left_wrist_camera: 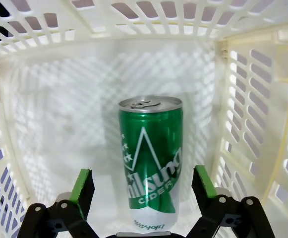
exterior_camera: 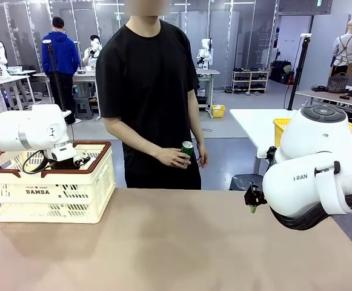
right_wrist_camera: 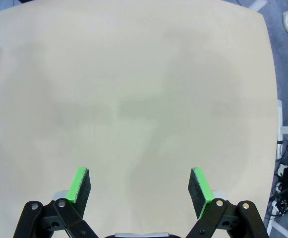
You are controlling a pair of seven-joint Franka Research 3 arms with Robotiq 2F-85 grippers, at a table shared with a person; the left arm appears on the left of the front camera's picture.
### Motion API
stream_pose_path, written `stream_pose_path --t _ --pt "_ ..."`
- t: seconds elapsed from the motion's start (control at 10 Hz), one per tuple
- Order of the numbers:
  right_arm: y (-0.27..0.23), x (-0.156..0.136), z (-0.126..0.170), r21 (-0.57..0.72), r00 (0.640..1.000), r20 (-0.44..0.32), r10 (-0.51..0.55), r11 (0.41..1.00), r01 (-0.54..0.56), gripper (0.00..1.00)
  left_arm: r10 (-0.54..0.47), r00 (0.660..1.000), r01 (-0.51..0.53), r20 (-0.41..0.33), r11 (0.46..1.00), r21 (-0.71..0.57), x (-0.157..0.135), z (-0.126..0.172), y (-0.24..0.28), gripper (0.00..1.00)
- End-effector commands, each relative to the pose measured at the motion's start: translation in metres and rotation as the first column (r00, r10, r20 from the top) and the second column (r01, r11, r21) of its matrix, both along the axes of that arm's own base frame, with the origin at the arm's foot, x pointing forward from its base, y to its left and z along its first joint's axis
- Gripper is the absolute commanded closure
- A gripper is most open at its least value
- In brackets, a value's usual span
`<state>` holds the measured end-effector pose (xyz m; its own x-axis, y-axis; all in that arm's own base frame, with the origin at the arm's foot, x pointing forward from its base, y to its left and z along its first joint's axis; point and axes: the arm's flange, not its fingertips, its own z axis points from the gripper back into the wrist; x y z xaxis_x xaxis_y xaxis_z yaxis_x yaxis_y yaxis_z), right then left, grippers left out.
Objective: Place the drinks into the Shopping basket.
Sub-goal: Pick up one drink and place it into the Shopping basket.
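Left wrist view: left gripper (left_wrist_camera: 143, 182) spread wide, holding nothing; green can (left_wrist_camera: 151, 153) on its side between its pads (left_wrist_camera: 83, 184), untouched, inside Shopping basket (left_wrist_camera: 243, 99). Right gripper (right_wrist_camera: 141, 182) wide, empty, above bare surface (right_wrist_camera: 134, 74). Release step, seemingly; next, lifting clear, then fetching person's can (exterior_camera: 187, 148).

Tan tabletop (exterior_camera: 176, 248), bare. Yellow mesh basket (exterior_camera: 282, 130) on white side table (exterior_camera: 253, 124). Shoe rack (exterior_camera: 250, 82) at back. Small yellow crate (exterior_camera: 218, 111) on floor.

I get bright, even overhead light; the table (right_wrist_camera: 134, 74) looks washed out with faint soft shadows, and the basket (left_wrist_camera: 262, 99) lattice bows at my wide-angle edges.
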<state>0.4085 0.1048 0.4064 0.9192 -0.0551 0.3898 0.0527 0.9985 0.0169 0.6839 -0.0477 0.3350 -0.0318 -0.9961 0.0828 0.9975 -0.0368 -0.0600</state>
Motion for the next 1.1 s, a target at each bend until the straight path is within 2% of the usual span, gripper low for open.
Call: stream_pose_path --t 0.0,0.1,0.9,1.0 --pt "0.0 0.001 -0.001 0.001 1.0 0.002 0.0 1.0 0.0 0.0 0.041 0.998 -0.039 0.041 0.998 -0.058 0.0 0.017 0.001 0.0" --pt "0.0 0.001 -0.001 0.001 1.0 0.002 0.0 1.0 0.0 0.0 0.0 1.0 0.0 0.0 1.0 0.0 0.0 0.0 0.0 0.0" --pt "0.0 0.001 -0.001 0.001 1.0 0.002 0.0 1.0 0.0 0.0 0.006 1.0 -0.006 0.003 1.0 -0.008 0.001 0.001 0.0 0.0" --pt "0.0 0.001 -0.001 0.001 1.0 0.002 0.0 1.0 0.0 0.0 0.013 0.999 -0.013 0.031 1.0 -0.009 -0.009 0.016 -0.006 0.0"
